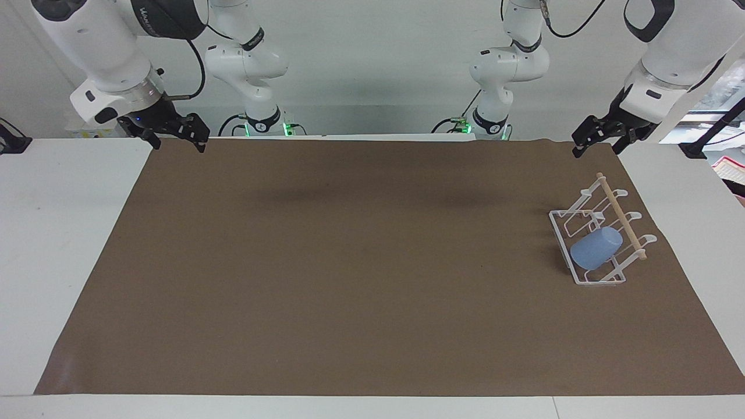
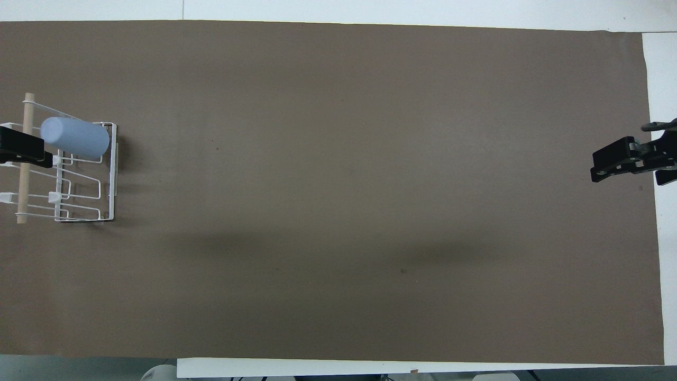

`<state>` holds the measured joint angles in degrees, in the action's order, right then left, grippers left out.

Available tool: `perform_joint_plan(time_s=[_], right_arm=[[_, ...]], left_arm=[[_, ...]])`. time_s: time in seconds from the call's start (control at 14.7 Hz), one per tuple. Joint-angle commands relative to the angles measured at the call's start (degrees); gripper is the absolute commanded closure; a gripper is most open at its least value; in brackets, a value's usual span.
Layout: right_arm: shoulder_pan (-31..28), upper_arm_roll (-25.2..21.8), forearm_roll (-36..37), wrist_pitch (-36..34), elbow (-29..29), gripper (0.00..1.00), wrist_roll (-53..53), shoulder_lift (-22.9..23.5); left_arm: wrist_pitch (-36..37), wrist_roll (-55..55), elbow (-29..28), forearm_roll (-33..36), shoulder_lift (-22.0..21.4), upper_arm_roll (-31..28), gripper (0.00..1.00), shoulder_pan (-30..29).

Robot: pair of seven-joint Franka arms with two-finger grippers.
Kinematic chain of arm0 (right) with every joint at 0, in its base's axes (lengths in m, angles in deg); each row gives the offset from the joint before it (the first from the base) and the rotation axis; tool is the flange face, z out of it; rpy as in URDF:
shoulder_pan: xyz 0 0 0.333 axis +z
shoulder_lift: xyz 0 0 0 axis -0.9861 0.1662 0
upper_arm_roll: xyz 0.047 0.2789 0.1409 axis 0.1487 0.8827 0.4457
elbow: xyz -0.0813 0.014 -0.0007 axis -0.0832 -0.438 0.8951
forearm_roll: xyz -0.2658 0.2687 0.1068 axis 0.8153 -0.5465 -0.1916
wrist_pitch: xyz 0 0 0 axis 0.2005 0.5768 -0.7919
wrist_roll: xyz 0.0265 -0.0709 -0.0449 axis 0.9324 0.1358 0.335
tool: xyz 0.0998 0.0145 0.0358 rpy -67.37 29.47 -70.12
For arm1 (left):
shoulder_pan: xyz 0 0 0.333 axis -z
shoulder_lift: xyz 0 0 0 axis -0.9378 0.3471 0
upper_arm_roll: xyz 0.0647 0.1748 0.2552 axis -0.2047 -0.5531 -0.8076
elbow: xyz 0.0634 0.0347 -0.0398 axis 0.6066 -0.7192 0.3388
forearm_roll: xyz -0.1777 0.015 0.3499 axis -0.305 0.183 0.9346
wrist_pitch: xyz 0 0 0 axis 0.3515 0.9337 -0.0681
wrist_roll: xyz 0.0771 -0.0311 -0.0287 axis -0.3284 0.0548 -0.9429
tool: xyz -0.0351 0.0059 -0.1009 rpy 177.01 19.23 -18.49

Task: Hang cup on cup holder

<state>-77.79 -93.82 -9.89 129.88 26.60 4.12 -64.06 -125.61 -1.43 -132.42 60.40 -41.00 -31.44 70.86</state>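
Both of my grippers hang in the air at the table's two ends, and neither holds anything. Going across the facing view, my right gripper (image 1: pixel 174 137) comes first: it hangs over the middle of the brown mat's short edge at the right arm's end, with its fingers spread and empty, the arm waiting. My left gripper (image 1: pixel 599 137) hangs high over the cup holder at the left arm's end, fingers also parted with nothing between them. It is clear of the cup holder (image 1: pixel 567 244), which stands on the mat below it. The cup (image 1: pixel 595 248) sits tilted on one of the holder's slanted prongs, below the wooden dowel (image 1: pixel 621 216).
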Motion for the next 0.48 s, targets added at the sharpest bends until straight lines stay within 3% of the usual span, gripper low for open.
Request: perform_joint_plan(time_s=[0.0,0.41], right_arm=[[-0.1,0.0,0.2,0.1,1.2,0.00,-0.8,-1.1],[-0.1,0.0,0.2,0.1,1.2,0.00,-0.8,-1.1]], left_arm=[[2.4,-3.3,1.2,1.5,0.5,-0.3,0.00,2.1],[2.3,-3.6,0.5,1.4,0.2,-0.8,0.00,1.3]])
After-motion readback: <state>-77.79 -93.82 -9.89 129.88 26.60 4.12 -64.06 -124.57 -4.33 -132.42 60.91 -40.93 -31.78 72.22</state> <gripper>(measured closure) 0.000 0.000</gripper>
